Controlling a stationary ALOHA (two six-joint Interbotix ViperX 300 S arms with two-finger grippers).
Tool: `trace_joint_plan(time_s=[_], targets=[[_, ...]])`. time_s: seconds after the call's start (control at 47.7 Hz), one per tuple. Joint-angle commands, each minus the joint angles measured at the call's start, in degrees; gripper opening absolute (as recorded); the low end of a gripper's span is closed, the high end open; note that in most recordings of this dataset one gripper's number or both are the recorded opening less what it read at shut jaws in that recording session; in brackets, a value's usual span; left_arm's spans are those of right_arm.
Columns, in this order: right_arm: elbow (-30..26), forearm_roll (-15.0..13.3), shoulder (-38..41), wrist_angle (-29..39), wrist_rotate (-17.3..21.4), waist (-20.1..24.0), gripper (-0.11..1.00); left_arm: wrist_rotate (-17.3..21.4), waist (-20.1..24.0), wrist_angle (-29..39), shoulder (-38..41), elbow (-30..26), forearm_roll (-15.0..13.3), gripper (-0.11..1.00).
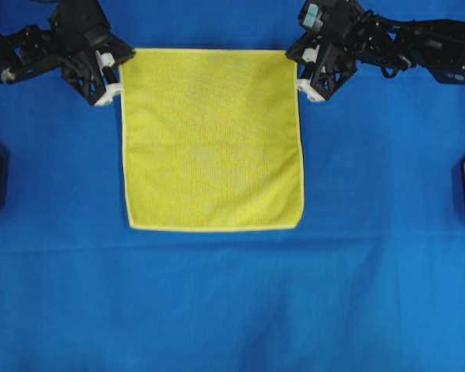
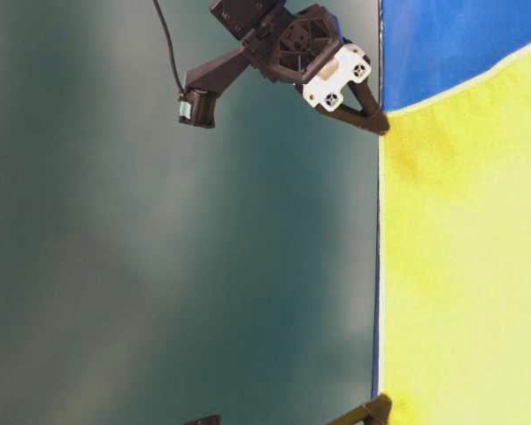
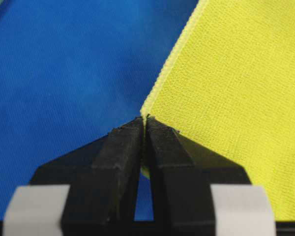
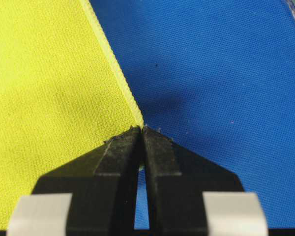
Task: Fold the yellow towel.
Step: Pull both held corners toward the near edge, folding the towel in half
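Pinching the yellow towel (image 1: 211, 139) at its two far corners, we see left gripper (image 3: 144, 119) and right gripper (image 4: 141, 128) clamped shut on its hem, on the blue surface (image 1: 232, 302).

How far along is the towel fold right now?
Done: both claws are shut on the far corners of the bright yellow square microfibre towel, the left claw on one and the right claw on the other. In hand: nothing lifted yet; the towel lies flat and fully open on the blue cloth table cover. Left: the whole fold, bringing the held edge over to the near edge.
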Motion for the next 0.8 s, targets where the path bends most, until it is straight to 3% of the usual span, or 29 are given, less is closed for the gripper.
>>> trace_joint_plan(time_s=[0.0, 0.252, 0.461, 0.608, 0.776], targets=[[-0.26, 0.09, -1.93, 0.26, 0.0, 0.62, 0.02, 0.09, -1.05, 1.23, -1.85, -0.18, -0.09, 0.02], [1.32, 0.79, -6.5, 5.54, 1.41, 7.29, 0.02, -2.11, -10.2, 8.53, -7.56, 1.14, -0.09, 0.02], [4.31, 1.76, -9.58, 6.94, 5.36, 16.08, 0.02, -4.92, -23.73, 11.07, -11.43, 4.04, -0.26, 0.02], [6.06, 1.76, -10.2, 8.44, 9.4, 22.15, 0.02, -10.28, -32.52, 10.99, -11.34, 4.57, -0.26, 0.02], [6.24, 1.76, -10.11, 8.53, 13.45, 28.13, 0.02, -16.26, -39.02, 10.99, -10.46, 4.13, -0.26, 0.02]])
